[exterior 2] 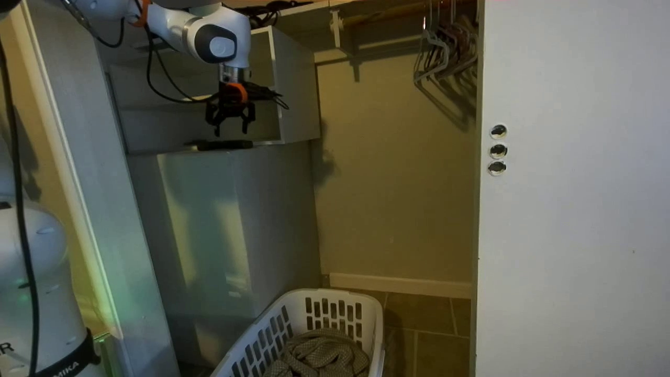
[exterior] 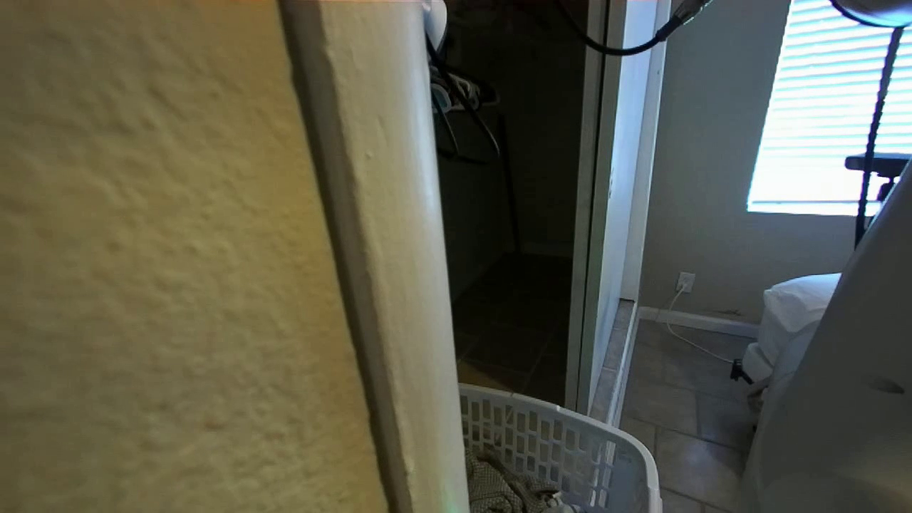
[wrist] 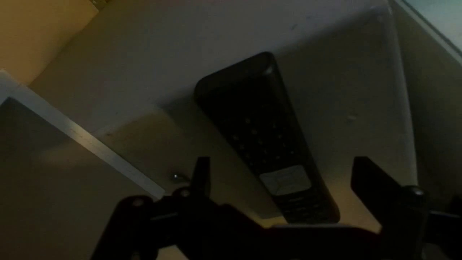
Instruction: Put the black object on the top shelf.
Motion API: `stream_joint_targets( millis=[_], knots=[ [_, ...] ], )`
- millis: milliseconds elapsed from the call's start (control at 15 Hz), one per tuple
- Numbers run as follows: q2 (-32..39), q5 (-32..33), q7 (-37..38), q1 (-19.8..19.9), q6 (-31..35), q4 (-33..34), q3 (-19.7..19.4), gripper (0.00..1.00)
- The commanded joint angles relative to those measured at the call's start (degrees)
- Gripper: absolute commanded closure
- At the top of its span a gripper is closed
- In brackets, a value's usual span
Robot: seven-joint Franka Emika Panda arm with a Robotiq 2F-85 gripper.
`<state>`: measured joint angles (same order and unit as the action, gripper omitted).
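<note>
- Now, the gripper [exterior 2: 231, 132] hangs above the counter [wrist: 361, 104], its two fingers [wrist: 201, 177] spread with a wide gap between them.
- The black object, a remote control [wrist: 260, 144], lies flat on the counter, keys upward, with a pale pad [wrist: 285, 180] toward the end nearer the gripper.
- In the wrist view its far end reaches the counter's upper edge, or very nearly; whether it overhangs there I cannot tell. From that edge it slants down toward the right-hand edge, well apart from the upper right corner.
- In an exterior view a small gap shows between the fingertips and the remote control, which sits close to the counter's nearest top corner.
- An open-fronted shelf unit [exterior 2: 298, 89] rises behind, toward the counter's far edge.
- The arm [exterior 2: 220, 39] reaches in above the counter, and an orange band [exterior 2: 238, 93] circles the upper part of the gripper.
- Below the counter's nearest corner stands a white basket [exterior 2: 340, 294] holding patterned cloth [exterior 2: 319, 351], both seen in both exterior views; whether it touches the counter I cannot tell.
- Hangers [exterior 2: 447, 52] hang well apart from the counter's edges, just beside a white door [exterior 2: 576, 235].
</note>
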<state>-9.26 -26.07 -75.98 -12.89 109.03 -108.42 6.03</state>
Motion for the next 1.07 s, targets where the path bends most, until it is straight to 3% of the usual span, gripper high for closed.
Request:
stream_joint_targets(
  millis=[0,400,867,933,1000],
  knots=[
    [1.8,2.9,-4.5,-0.1,-0.5,2.0,1.0,0.00],
    [4.6,5.3,-8.2,-0.5,2.8,3.4,2.9,0.00],
    [8.3,5.1,-11.5,-0.5,1.0,6.3,4.5,0.00],
    [8.7,5.2,-11.6,-0.4,0.7,6.6,4.6,0.09],
    [8.9,5.1,-11.6,-0.4,0.6,6.8,4.8,0.28]
  ],
)
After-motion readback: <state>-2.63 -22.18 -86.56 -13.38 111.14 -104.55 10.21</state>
